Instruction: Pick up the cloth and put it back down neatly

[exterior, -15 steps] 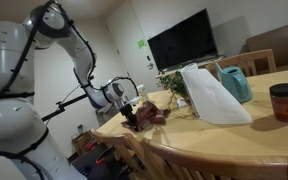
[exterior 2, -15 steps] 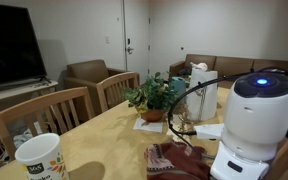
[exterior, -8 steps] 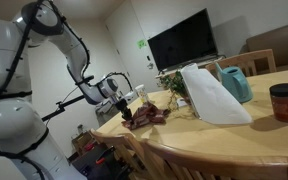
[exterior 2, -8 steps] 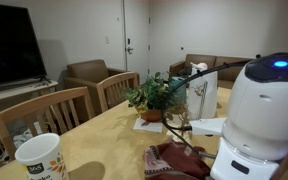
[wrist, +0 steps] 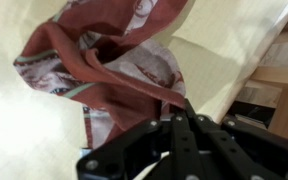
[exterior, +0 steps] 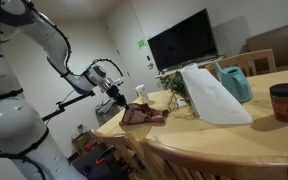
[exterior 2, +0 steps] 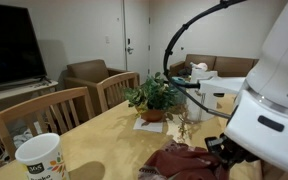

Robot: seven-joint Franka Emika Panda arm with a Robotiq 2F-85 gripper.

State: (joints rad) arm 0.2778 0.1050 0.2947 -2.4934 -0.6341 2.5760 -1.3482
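Lifting is judged the step in hand: the cloth is pinched by one edge in the closed jaws of the gripper, apparently trailing beyond them onto the table. Next, a flat, smooth lay-down is called for.

Dim, warm indoor light; soft, low-resolution frames; blurred wrist view.

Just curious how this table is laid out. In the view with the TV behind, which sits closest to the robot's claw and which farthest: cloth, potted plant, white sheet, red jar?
1. Cloth, pinched by the gripper at the table's end.
2. Potted plant, just past the cloth.
3. White sheet, mid-table.
4. Red jar, far right of the picture.
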